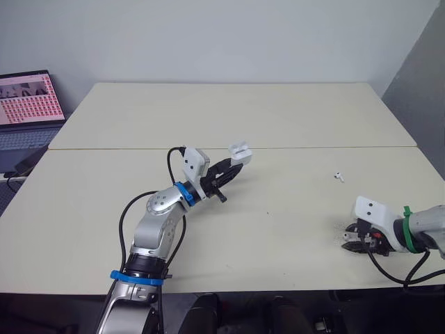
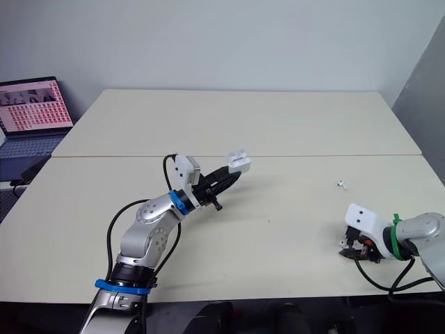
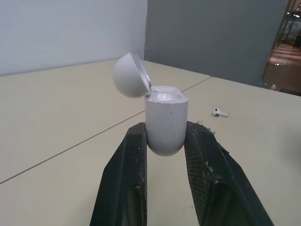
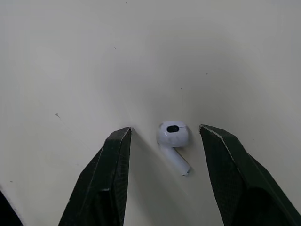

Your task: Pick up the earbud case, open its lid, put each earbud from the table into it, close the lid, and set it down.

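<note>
The left arm reached from the lower left toward the frame's centre, elbow bent, and the left gripper [image 1: 235, 165] pinched the earbud case [image 1: 240, 149] above the table [image 1: 278, 118], lid flipped open. At lower right the right gripper [image 4: 164, 127] sat low, fingers parted around one earbud [image 4: 173, 137]; a second earbud [image 1: 338, 176] lay right of centre

We seem to be in a lab or a plain office workroom. Two pale tables [image 1: 229, 115] are pushed together edge to edge against a blank white wall [image 1: 208, 35], with a grey wall [image 1: 421, 83] closing the right side. Beside the tables on the left sits an open laptop [image 1: 28, 104] whose screen shows a pink grid of small tiles, and past the grey wall we glimpse a warm-lit room [image 3: 291, 42].
</note>
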Motion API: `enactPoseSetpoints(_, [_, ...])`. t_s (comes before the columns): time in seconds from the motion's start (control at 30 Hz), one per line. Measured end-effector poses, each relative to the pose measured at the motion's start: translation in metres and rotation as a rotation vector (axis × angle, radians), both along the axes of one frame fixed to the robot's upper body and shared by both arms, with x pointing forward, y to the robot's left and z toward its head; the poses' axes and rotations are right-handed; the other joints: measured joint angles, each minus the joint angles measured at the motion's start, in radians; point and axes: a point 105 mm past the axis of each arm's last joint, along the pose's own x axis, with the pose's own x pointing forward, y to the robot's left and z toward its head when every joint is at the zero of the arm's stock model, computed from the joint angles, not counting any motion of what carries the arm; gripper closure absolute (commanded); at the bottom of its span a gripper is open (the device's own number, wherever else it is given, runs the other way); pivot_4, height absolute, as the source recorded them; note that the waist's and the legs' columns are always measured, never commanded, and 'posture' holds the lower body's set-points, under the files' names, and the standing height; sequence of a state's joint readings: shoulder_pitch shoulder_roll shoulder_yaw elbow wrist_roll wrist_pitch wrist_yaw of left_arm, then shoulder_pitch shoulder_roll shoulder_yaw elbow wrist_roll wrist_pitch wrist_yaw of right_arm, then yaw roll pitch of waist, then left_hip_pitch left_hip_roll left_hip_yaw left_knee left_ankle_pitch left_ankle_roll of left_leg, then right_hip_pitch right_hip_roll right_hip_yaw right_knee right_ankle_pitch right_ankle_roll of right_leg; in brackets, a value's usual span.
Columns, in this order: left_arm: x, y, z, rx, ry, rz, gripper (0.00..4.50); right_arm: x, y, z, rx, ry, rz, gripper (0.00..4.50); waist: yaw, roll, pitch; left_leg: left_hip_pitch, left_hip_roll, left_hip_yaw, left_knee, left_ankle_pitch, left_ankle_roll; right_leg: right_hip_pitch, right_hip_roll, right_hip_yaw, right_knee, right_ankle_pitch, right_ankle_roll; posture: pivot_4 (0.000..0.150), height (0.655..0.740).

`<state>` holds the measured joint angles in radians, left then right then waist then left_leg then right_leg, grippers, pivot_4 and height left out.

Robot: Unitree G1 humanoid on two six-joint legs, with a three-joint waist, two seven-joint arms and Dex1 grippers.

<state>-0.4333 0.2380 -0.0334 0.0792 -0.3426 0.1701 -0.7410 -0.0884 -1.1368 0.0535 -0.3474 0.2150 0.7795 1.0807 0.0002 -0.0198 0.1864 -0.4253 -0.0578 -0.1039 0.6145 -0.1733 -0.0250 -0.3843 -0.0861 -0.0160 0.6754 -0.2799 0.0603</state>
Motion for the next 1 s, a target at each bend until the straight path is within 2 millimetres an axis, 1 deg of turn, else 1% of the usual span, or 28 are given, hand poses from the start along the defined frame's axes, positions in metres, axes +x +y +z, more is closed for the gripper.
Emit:
enactPoseSetpoints(0.17, [-0.0005,0.0017,-0.0041,-0.001,0.013,0.012,3.71,-0.0020,0.0040,0.0006,0.003,0.005,-0.003,2.13,0.001,0.000,0.000,0.000,0.000,0.000,0.000,0.000,0.000,0.000,0.000,0.000,0.000,0.000,0.000,0.150,0.7400])
enactPoseSetpoints(0.57, [-0.0006,0.0022,-0.0042,0.001,0.013,0.013,3.71,-0.0005,-0.0056,-0.0009,-0.028,-0.009,0.000,2.13,0.001,0.000,0.000,0.000,0.000,0.000,0.000,0.000,0.000,0.000,0.000,0.000,0.000,0.000,0.000,0.150,0.7400])
enactPoseSetpoints(0.8, [-0.0005,0.0022,-0.0042,0.001,0.013,0.014,3.71,0.0014,-0.0039,-0.0008,-0.014,-0.007,-0.016,2.13,0.000,0.000,0.000,0.000,0.000,0.000,0.000,0.000,0.000,0.000,0.000,0.000,0.000,0.000,0.000,0.150,0.7400])
enactPoseSetpoints(0.9, [-0.0005,0.0021,-0.0042,0.000,0.013,0.014,3.71,0.0028,-0.0035,-0.0010,-0.007,-0.009,-0.037,2.72,0.000,0.000,0.000,0.000,0.000,0.000,0.000,0.000,0.000,0.000,0.000,0.000,0.000,0.000,0.000,0.150,0.7400])
enactPoseSetpoints(1.0, [-0.0005,0.0021,-0.0042,0.000,0.013,0.014,3.71,0.0036,-0.0028,-0.0010,-0.002,-0.014,-0.041,3.78,0.000,0.000,0.000,0.000,0.000,0.000,0.000,0.000,0.000,0.000,0.000,0.000,0.000,0.000,0.000,0.150,0.7400])
